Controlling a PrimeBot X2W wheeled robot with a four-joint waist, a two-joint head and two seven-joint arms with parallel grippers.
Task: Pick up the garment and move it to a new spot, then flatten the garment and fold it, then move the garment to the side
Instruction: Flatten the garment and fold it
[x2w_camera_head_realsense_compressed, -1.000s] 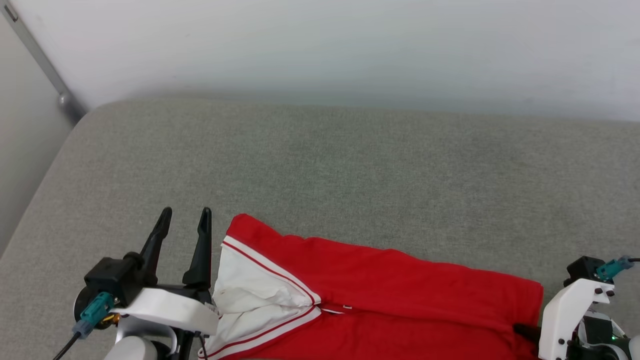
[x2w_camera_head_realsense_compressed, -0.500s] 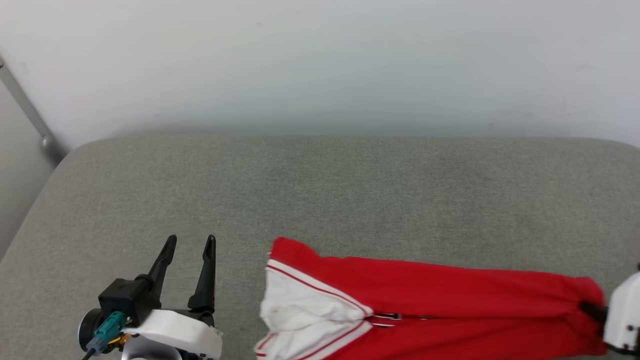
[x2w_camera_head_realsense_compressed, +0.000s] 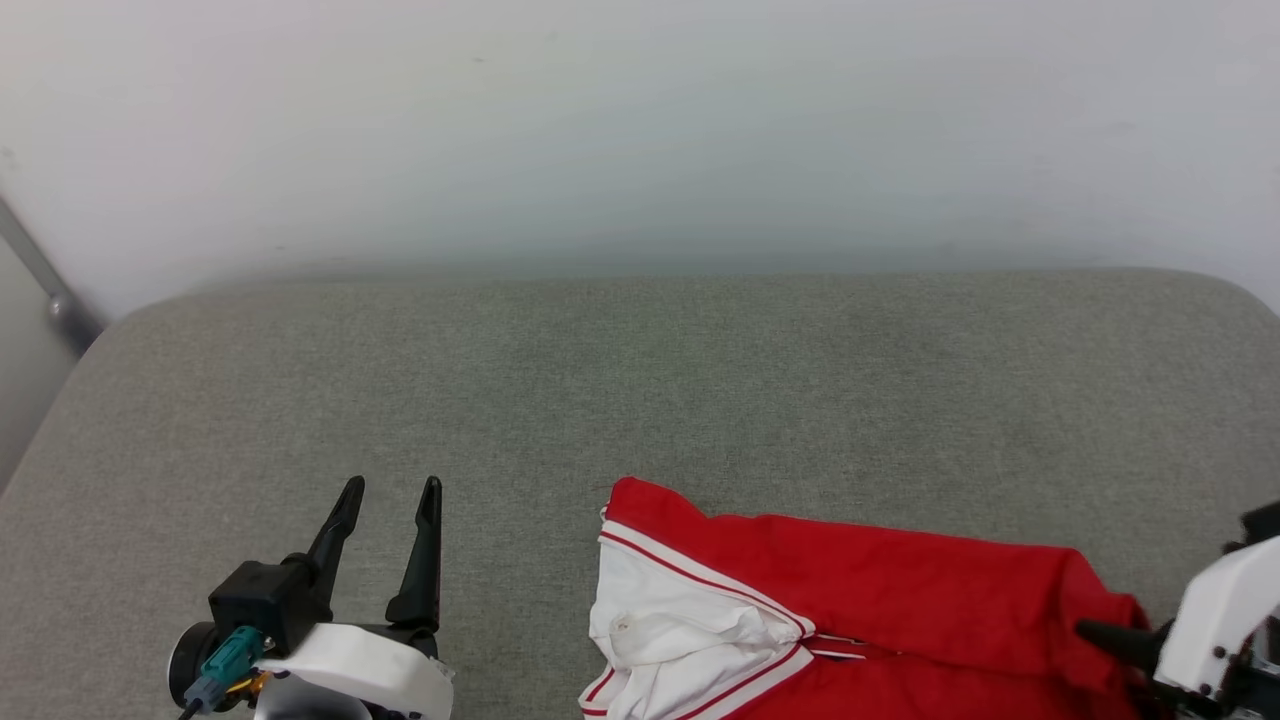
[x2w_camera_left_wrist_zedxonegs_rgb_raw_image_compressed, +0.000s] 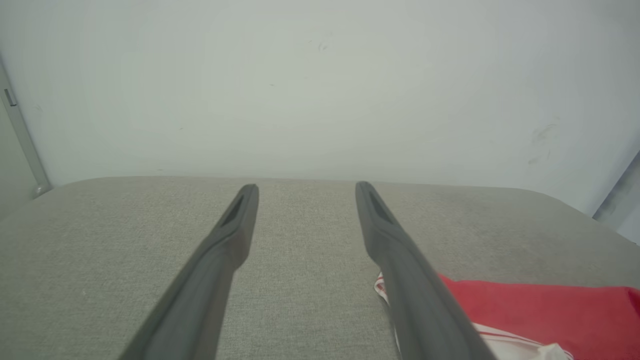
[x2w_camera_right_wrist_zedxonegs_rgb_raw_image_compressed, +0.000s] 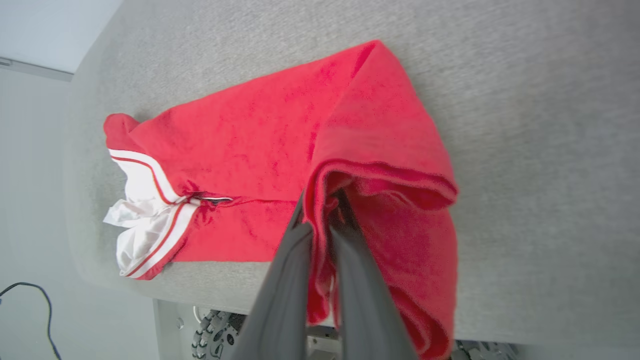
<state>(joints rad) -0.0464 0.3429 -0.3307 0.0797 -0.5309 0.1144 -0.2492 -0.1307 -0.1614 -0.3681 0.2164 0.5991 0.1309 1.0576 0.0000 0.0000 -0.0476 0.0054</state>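
Dragged rightward, seemingly folded red garment (x2w_camera_head_realsense_compressed: 880, 590) bunches in pinching right end effector (x2w_camera_right_wrist_zedxonegs_rgb_raw_image_compressed: 323, 204); left end effector (x2w_camera_head_realsense_compressed: 393, 487) spread.

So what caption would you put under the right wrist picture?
Right gripper pinching a fold of the red garment on the grey cushion.

The pad (x2w_camera_head_realsense_compressed: 640, 390) is grey woven fabric with rounded corners. The shirt (x2w_camera_head_realsense_compressed: 880, 585) lies on it, red, folded long, down by the near edge toward the right. White sleeve (x2w_camera_head_realsense_compressed: 680, 640) at its left end, right end bunched and lifted.
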